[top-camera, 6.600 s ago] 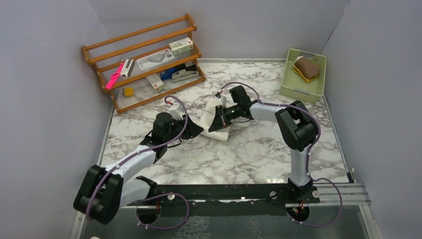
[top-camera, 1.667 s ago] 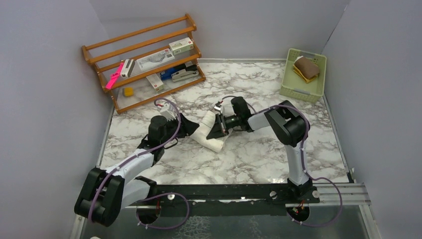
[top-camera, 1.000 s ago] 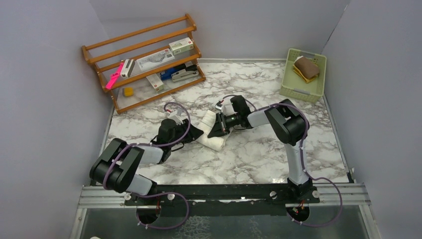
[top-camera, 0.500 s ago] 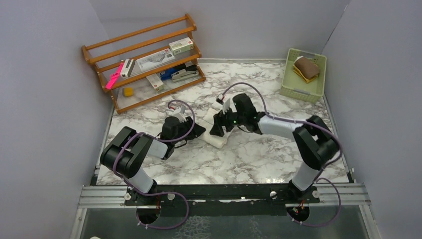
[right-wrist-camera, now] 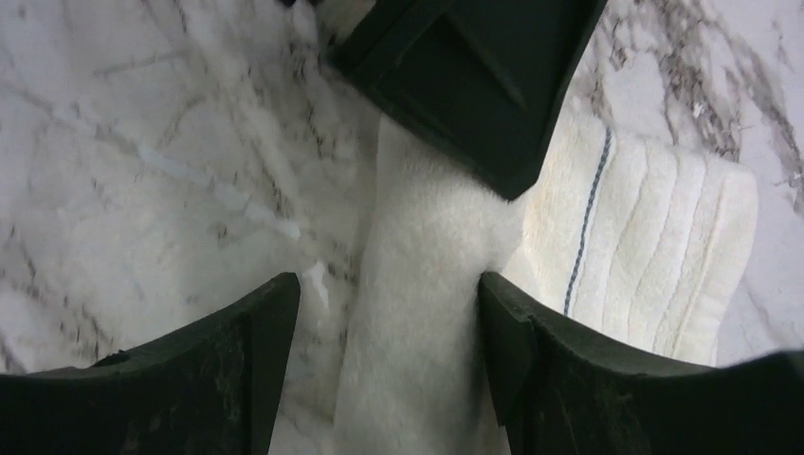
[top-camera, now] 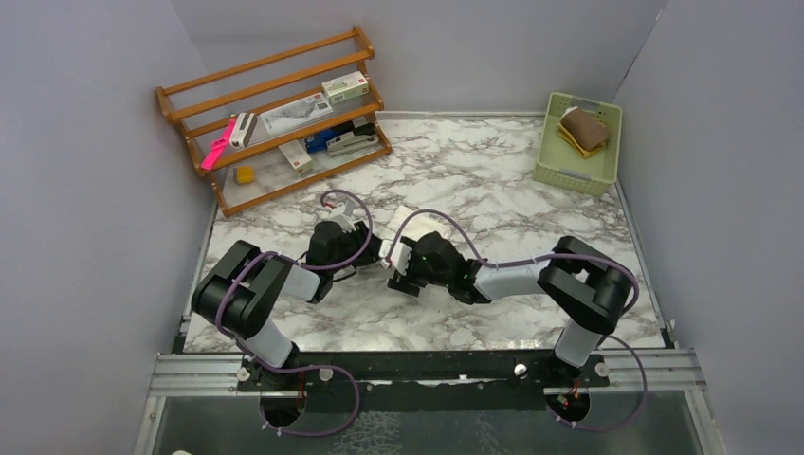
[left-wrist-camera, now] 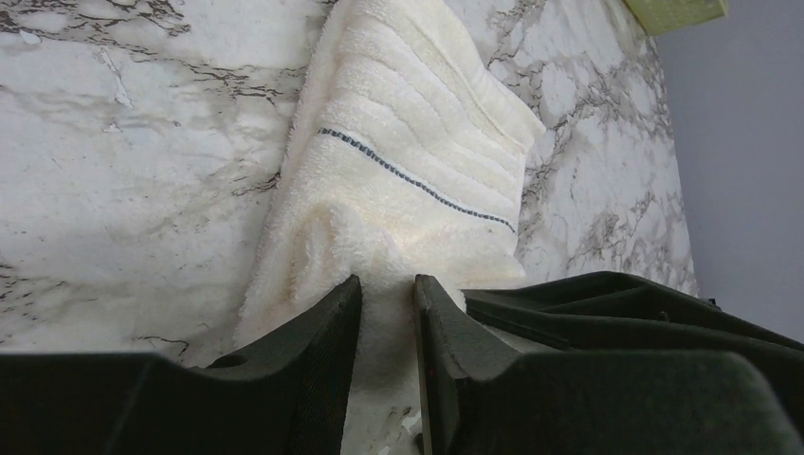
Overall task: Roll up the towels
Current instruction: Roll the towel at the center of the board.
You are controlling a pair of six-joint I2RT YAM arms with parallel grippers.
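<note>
- The left arm (top-camera: 248, 289) is folded up tight at the lower left of the overhead view. Its elbow is doubled back and its forearm reaches low toward the middle of the frame.
- The left pincer (left-wrist-camera: 387, 299) is clenched on a pinched-up fold of the cream towel (left-wrist-camera: 417, 161), with the jaws nearly together and cloth between them.
- The cream towel lies on the marble surface (top-camera: 493, 190) near the centre of the overhead view. Its blue-stitched end runs toward the top of the left wrist view.
- The right arm (top-camera: 512, 280) stretches in low from the lower right, almost flat over the surface, with its wrist facing the left one.
- The right pincer (right-wrist-camera: 384, 365) is released, its jaws spread wide to either side of a narrow strip of the cream towel.
- The mustard towel (top-camera: 585, 128) sits in the pale green basket (top-camera: 567, 175) at the upper right, well apart from both arms.
</note>
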